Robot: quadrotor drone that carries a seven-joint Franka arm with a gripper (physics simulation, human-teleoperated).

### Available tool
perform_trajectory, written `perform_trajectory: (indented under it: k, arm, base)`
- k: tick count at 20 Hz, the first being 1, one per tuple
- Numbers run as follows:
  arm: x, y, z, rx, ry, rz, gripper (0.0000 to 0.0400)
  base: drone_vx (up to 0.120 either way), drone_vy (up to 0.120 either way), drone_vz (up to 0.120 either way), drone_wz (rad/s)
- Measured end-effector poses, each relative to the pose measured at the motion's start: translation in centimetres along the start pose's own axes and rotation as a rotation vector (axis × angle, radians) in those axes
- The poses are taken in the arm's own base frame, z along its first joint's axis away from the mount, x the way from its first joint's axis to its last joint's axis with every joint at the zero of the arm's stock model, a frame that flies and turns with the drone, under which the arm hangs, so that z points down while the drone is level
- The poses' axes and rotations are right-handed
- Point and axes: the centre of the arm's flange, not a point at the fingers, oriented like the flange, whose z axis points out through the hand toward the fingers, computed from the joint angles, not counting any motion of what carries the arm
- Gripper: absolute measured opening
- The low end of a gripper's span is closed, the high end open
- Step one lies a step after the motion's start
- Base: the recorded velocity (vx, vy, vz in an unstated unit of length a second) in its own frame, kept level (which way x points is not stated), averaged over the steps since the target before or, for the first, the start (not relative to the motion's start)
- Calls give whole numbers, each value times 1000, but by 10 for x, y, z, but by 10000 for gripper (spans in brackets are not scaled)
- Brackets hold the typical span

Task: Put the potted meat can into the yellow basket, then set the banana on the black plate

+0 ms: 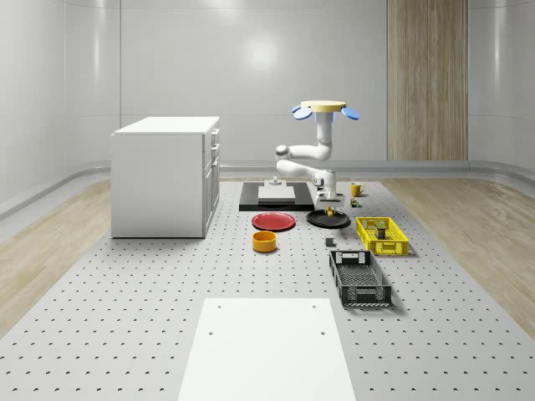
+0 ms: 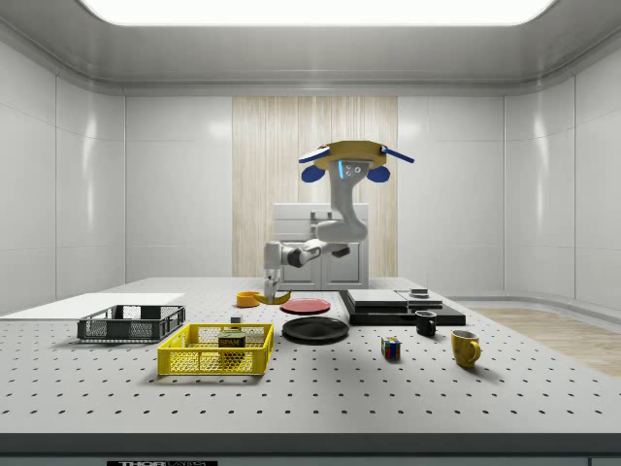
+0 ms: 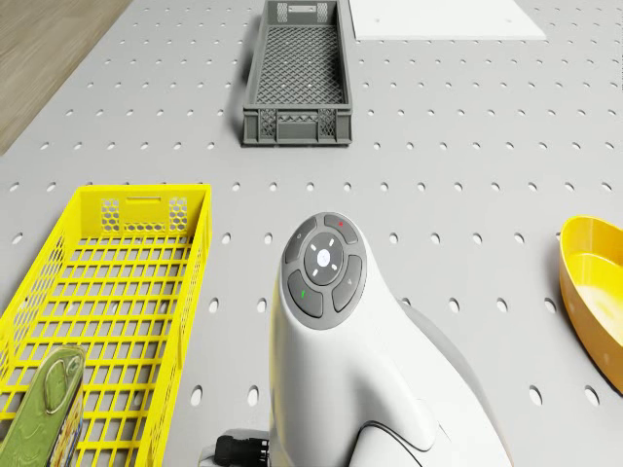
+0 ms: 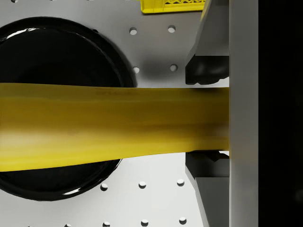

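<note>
A flat red round plate (image 1: 273,221) lies on the grey perforated table (image 1: 125,292), near the gripper (image 2: 273,294), on the whole-scene view's left of it. A squat yellow-orange bowl (image 1: 265,241) sits just beyond that plate, farther from the gripper. A dark grey plastic mesh crate (image 1: 359,278) stands well apart from the gripper, with a white rectangular panel (image 1: 267,351) farther still. Behind the gripper rests a black platform (image 1: 251,200) bearing a pale slab (image 1: 276,194). A tall white drawer cabinet (image 1: 165,175) stands well off. A yellow mug (image 2: 465,347), a black mug (image 2: 426,323) and a multicoloured puzzle cube (image 2: 391,348) sit on the side view's right of the gripper.
</note>
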Motion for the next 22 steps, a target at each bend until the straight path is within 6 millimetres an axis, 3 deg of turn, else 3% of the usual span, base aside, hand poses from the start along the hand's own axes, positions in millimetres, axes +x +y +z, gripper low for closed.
perform_trajectory:
  k: [3,22]
  arm:
    - [0,0,0,0,0,0,193]
    - [0,0,0,0,0,1,193]
  base:
    - [-120,0,-107,0]
    - [-120,0,0,0]
